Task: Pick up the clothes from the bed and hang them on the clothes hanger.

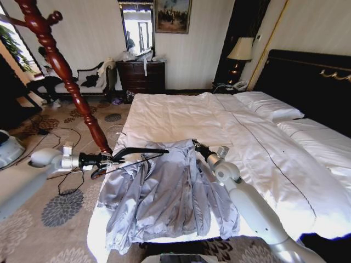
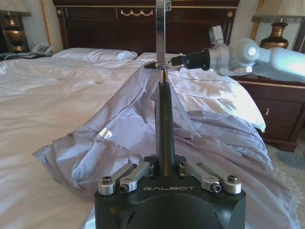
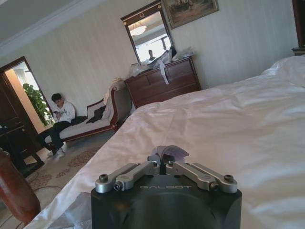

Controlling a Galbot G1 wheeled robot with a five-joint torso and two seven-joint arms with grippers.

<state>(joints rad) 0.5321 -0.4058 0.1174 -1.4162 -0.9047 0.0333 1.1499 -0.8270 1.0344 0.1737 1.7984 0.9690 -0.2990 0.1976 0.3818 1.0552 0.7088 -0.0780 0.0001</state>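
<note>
One jacket (image 1: 164,192) lies spread on the near left part of the bed (image 1: 263,148), front up, its collar toward the far side and its gathered hem hanging toward the near edge. It is pale silver-grey and shiny, with two sleeves lying out to either side.

One black hanger (image 1: 137,152) sits level just above the jacket's far left shoulder. The left gripper (image 1: 107,160) is clamped near the hanger's middle, its fingers together around the black bar; in the left wrist view the hanger (image 2: 165,129) runs straight away from the gripper (image 2: 165,168) over the jacket (image 2: 124,143), with its silver hook (image 2: 162,33) near the gripper.

The right gripper (image 1: 196,146) is at the collar, fingers pinched together on a small fold of grey cloth (image 3: 167,152), as the right wrist view shows.

The bed carries two white pillows (image 1: 269,104) at the headboard (image 1: 307,82) on the right. One turned wooden pole (image 1: 66,76) rises on the left, by the hanger. Two lamps stand beyond the bed, and one dark dresser (image 1: 142,75) stands against the far wall.
</note>
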